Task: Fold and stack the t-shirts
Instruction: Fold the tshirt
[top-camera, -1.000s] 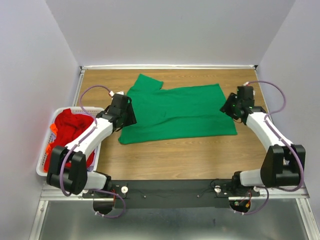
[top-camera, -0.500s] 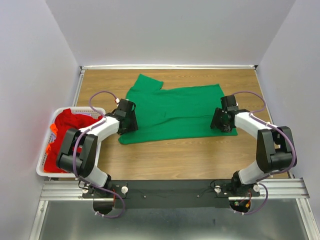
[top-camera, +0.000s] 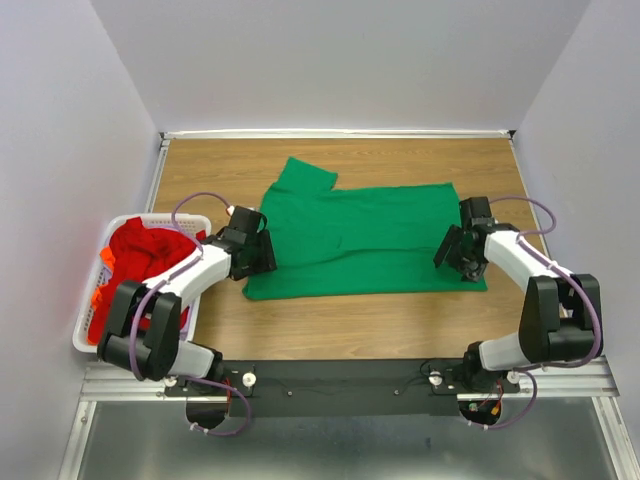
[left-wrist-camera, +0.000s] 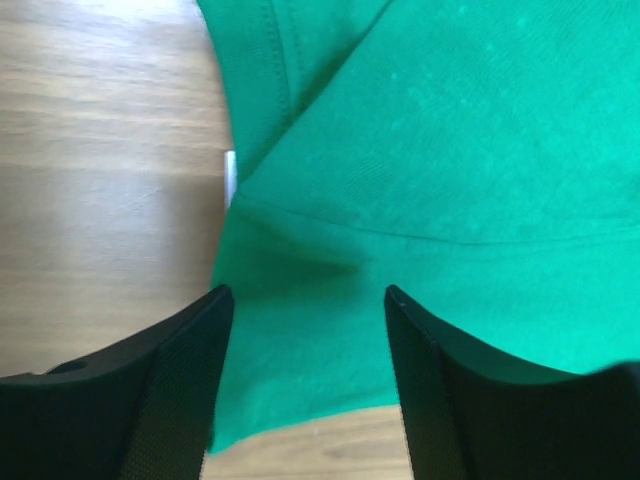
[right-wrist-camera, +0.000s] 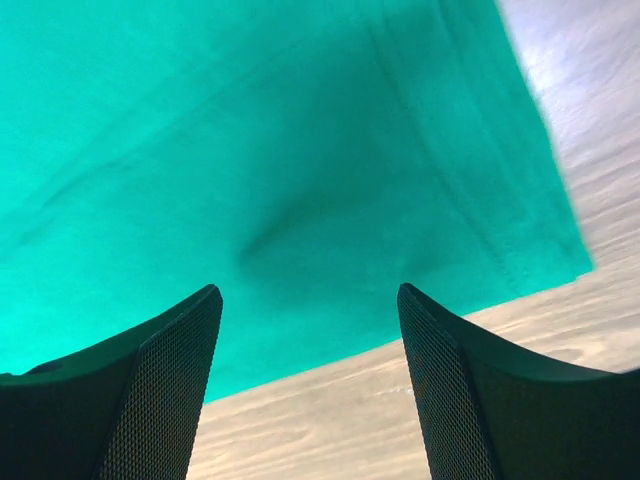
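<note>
Low in the top view, the black mounting bar (top-camera: 340, 320) runs across the frame. Just beyond, our left gripper (top-camera: 262, 253) sits over the lower-left edge of the green shirt (top-camera: 360, 235), jaws spread, cloth showing between them, nothing pinched. Our right gripper (top-camera: 457, 254) sits over the lower-right corner, jaws likewise spread and holding nothing. The shirt lies flat across mid-frame, one sleeve reaching toward the upper left. At the left edge, red shirts (top-camera: 140, 262) fill the basket (top-camera: 84, 338).
</note>
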